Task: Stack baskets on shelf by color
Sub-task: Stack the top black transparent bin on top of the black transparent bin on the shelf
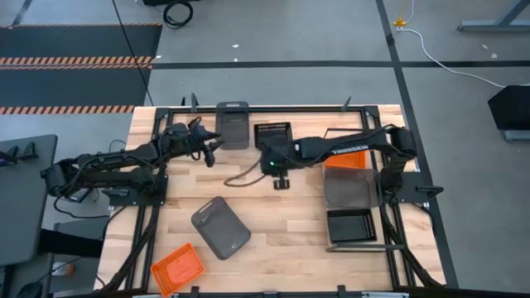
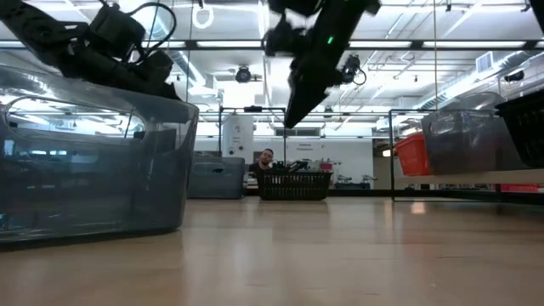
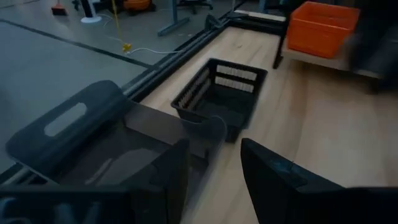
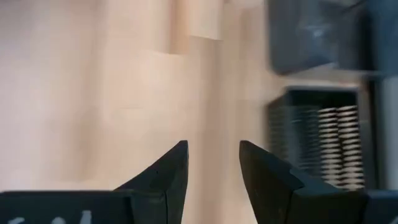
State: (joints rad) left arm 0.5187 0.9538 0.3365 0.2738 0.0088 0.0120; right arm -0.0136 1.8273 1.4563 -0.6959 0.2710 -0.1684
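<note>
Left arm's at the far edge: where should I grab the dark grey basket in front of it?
Take the dark grey basket by its near short wall, coming from above with one finger inside, one outside. It sits upright and open-topped, beside the black slatted basket; the left claw is open and lined up with that rim.

You are working in a large robotics lab or test hall: a butcher-block table [image 1: 273, 240] in a dark metal frame stands on a bare grey concrete floor [image 1: 281, 37] marked with hazard-striped mats [image 1: 74, 62] and trailing cables [image 1: 451, 62]. Looking level across the table, you see glass partitions [image 2: 357, 161], rows of ceiling strip lights [image 2: 425, 34] and a person [image 2: 267, 160] seated far back among equipment.
</note>
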